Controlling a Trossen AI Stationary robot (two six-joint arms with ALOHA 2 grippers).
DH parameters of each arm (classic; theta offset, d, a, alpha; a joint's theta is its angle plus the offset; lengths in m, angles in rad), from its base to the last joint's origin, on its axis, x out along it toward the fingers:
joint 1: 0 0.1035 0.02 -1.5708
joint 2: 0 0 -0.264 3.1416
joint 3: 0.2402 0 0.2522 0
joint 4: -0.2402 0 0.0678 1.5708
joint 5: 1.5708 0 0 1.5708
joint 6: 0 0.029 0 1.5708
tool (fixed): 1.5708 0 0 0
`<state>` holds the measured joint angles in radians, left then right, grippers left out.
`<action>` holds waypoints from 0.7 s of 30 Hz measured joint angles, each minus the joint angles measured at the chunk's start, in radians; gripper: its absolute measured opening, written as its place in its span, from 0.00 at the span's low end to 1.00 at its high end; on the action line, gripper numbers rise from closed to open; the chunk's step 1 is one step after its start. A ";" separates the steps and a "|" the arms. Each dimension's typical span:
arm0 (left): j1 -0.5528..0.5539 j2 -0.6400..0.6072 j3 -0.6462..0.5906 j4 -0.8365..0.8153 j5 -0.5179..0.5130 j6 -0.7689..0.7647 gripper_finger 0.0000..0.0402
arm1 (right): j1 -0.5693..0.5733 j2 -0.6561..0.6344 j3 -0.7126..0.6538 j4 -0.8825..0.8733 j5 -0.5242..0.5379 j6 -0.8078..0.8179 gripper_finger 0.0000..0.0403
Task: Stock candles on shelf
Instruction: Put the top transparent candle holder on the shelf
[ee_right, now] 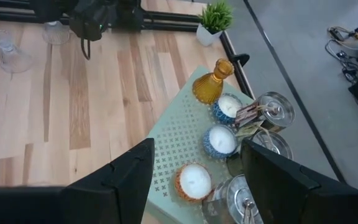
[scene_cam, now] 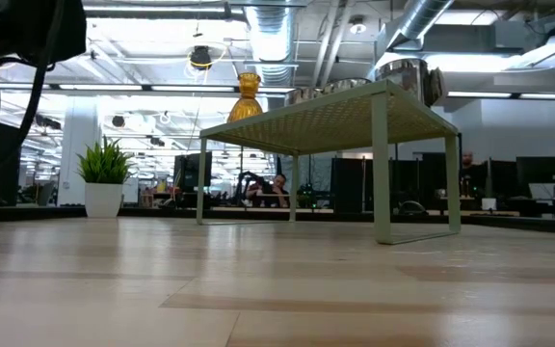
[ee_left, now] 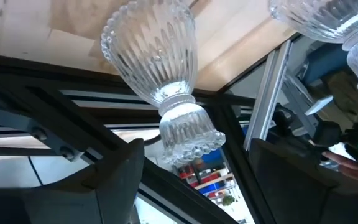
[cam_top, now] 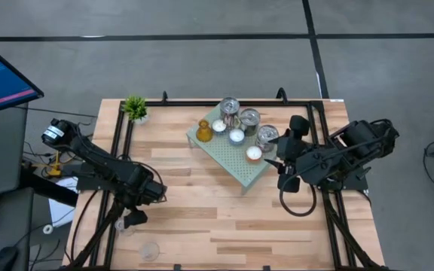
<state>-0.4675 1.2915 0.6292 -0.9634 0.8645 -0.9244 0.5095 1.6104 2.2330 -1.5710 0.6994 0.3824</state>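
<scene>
My left claw [cam_top: 136, 218] is hovering open at the counter's [cam_top: 202, 218] near-left corner, jaws apart just short of a ribbed glass holder [ee_left: 160, 68], whose long axis is upright. A second holder [cam_top: 149, 250] is standing nearby. The shelf [cam_top: 241, 167], already carrying tins and tealights, is lying well apart, under my open right claw [cam_top: 286, 175].

Both arms are dark, jointed and bulky; a black cable [cam_top: 298, 205] loops below the right arm [cam_top: 337, 154].
</scene>
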 joint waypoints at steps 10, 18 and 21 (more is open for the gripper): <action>-0.001 0.000 -0.004 0.003 0.003 -0.002 0.73 | 0.000 0.000 0.000 0.000 0.000 0.000 0.57; -0.039 0.000 -0.004 0.008 -0.022 -0.033 0.73 | 0.000 0.000 0.000 0.000 0.000 0.000 0.57; -0.043 0.000 -0.004 0.013 -0.032 -0.052 0.73 | 0.000 0.000 0.000 0.000 0.000 -0.002 0.57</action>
<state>-0.5102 1.2915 0.6250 -0.9506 0.8328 -0.9762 0.5095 1.6100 2.2330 -1.5708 0.6994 0.3806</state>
